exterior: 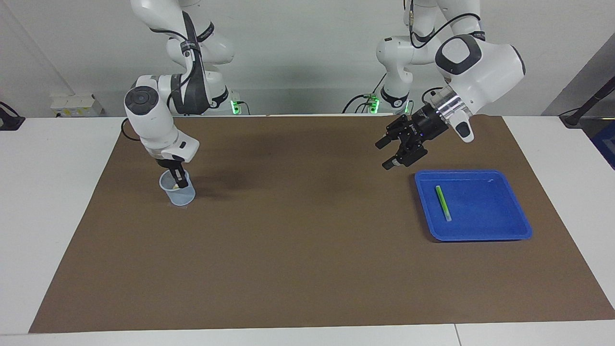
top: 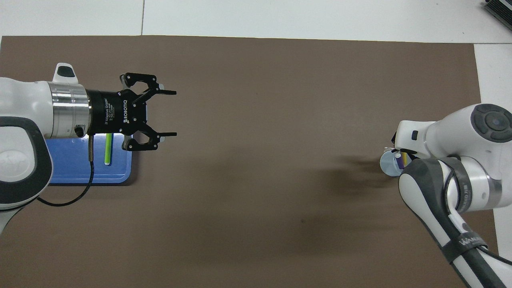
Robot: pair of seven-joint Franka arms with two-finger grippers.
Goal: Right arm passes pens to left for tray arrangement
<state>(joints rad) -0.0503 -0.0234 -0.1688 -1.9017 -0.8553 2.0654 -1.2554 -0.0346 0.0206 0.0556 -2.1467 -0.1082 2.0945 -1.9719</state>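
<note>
Left gripper (exterior: 390, 153) is hovering open and empty beside tray (exterior: 509, 229) holding green pen (exterior: 443, 203); right gripper (exterior: 178, 180) is reaching into cup (exterior: 185, 197), grip unclear.

White bench (exterior: 57, 202) fills the frame in the facing view, and a big brown mat (exterior: 298, 250) covers most of it, leaving white strips down both sides and along the bottom edge. On the mat, right of centre in that view, sits the blue tray (exterior: 509, 230), flat on the brown. Over at centre left, a small pale-blue cup (exterior: 185, 196) stands upright on the mat. In the overhead view they swap: the tray at the left edge, the cup at the right, with bare brown between them.
</note>
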